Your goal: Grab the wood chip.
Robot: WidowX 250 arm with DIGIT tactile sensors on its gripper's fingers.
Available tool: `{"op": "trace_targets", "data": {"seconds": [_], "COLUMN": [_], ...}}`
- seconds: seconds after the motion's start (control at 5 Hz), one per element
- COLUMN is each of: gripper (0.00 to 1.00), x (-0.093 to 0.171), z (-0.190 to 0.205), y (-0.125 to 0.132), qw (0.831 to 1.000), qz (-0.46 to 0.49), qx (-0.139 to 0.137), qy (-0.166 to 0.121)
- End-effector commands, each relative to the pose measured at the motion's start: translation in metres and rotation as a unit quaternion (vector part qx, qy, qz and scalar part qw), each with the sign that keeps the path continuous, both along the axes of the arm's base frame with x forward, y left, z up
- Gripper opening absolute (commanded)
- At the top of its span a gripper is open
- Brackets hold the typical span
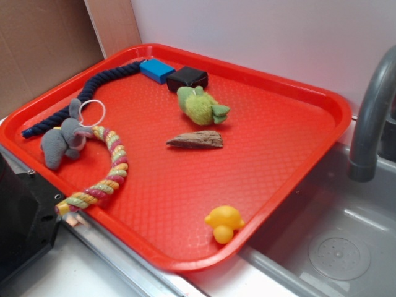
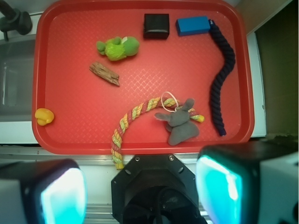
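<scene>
Gripper (image 2: 140, 186) hangs high over the near tray edge w/ pads (image 2: 63, 196) spread wide, holding nothing. Multicolour braided rope (image 1: 105, 173) and grey plush elephant (image 1: 62, 141) lie near-left on the red plastic tray (image 1: 297, 124). Brown tapered bark-like wood chip (image 1: 197, 140) sits mid-tray, just near of the green plush toy (image 1: 201, 105); black rectangular block (image 1: 187, 78) beyond.

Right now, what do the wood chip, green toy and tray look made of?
Wood chip: rough, matte brown bark-like wood, grain streaks visible.
Green toy: soft plush fabric, fuzzy surface.
Tray: probably molded plastic, red, with a fine cross-hatched texture and a smooth raised rim.
</scene>
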State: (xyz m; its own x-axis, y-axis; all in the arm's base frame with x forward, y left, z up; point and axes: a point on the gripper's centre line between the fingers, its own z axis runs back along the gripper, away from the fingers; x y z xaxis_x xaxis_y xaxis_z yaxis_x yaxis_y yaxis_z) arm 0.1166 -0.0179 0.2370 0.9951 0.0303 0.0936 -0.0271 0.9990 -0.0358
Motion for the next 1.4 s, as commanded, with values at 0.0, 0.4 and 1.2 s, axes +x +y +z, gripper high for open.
{"op": "trace_targets", "data": {"seconds": [0.0, 0.4, 1.2], "gripper": [1.0, 1.0, 1.0], "x": [0.0, 0.086, 0.119], "z": [0.0, -0.1, -0.211], "y": [0.0, -0.028, -0.075], "qw": [1.0, 0.968, 0.933], "qz": [0.0, -0.242, -0.357], "qx": [0.0, 0.042, 0.029], "qy": [0.0, -0.045, -0.019]}}
